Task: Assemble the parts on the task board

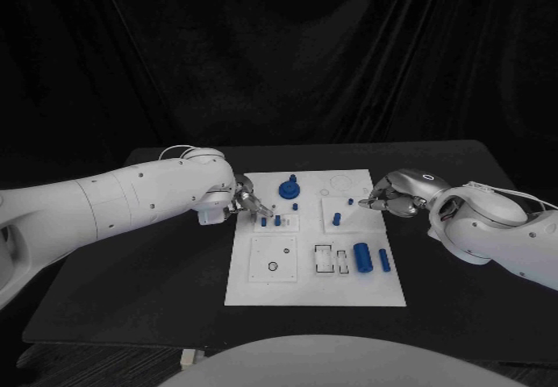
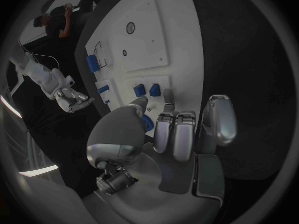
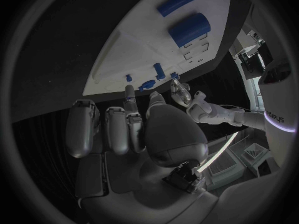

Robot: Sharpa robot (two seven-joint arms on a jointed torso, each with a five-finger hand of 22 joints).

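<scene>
Left hand (image 1: pixel 239 201): lay at the left edge of the board (image 1: pixel 262 294), fingers (image 2: pixel 176 134) curled in over its upper-left part. Whether they pinched a part could not be told; in the left wrist view the fingertips stood just beside two small pegs (image 2: pixel 146 90).

Right hand (image 1: pixel 393 196): lay at the board's right edge, fingers (image 3: pixel 117 129) curled, the tips reaching over the rim. No part showed plainly in it; its state could not be told either.

Parts, outward from the hands: small pegs near the left hand; a gear-like piece (image 1: pixel 289 190) above them; one peg (image 1: pixel 337 218) upright near the right hand; a thick cylinder (image 1: pixel 363 258) and a thin one (image 1: pixel 384 260) lying side by side lower right, well apart from both hands.

Risks, as judged:
- Curled left fingers so close to the standing pegs could knock one over or out of its hole on any sideways shift.
- A right-hand reach across the rim could push the board itself, misaligning every slot.
- The lying cylinders would likely roll if brushed.
</scene>
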